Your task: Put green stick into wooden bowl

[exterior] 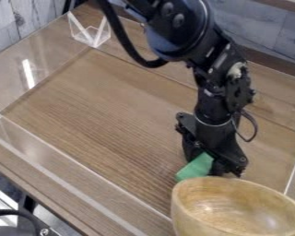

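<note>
The green stick [195, 167] lies low at the table surface, just behind the rim of the wooden bowl [236, 210], which fills the lower right corner. My gripper [206, 162] points straight down and is shut on the green stick; its black fingers cover the stick's right end. The bowl sits a little in front of and to the right of the gripper, empty inside.
The wooden table [100, 111] is ringed by clear acrylic walls [27, 69] at the left and back. The black arm [181, 37] reaches in from the top. A clear triangular stand [88, 32] is at the back left.
</note>
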`<state>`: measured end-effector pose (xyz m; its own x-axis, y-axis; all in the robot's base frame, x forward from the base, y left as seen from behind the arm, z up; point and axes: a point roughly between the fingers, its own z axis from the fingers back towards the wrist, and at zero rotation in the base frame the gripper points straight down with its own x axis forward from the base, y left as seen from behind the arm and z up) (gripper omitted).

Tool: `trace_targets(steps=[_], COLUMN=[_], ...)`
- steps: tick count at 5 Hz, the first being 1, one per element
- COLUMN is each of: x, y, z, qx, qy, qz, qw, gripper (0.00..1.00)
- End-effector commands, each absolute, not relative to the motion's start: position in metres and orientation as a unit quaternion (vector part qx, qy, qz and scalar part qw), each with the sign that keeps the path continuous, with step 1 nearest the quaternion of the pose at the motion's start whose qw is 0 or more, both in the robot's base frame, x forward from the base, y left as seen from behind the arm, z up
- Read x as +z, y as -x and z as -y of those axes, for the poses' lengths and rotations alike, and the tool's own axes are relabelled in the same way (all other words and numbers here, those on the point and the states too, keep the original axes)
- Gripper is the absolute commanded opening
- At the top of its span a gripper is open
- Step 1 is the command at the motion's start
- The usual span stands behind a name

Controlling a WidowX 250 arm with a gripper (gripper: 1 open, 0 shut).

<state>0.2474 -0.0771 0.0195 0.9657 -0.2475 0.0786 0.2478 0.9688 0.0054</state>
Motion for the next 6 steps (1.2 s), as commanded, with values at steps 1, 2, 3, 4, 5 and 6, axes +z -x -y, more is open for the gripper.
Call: trace_targets(steps=[1,2,3,4,5,6], x=[0.024,0.024,0.024,0.025,0.026,0.027], y=[-0.251,-0.250,-0.249,-0.248,-0.247,-0.247], z=[0.075,0.074,0.073,0.079,0.083,0.086], qx=[-0.116,-0.111,-0.108,-0.096,-0.092,-0.090], qy=[0.006,0.008,0.010,0.017,0.022,0.024], qz=[0.042,0.038,0.033,0.031,0.030,0.028], qw=[0.992,0.993,0.994,0.995,0.995,0.995], gripper=[0.00,0.00,0.00,1.00,1.00,1.00])
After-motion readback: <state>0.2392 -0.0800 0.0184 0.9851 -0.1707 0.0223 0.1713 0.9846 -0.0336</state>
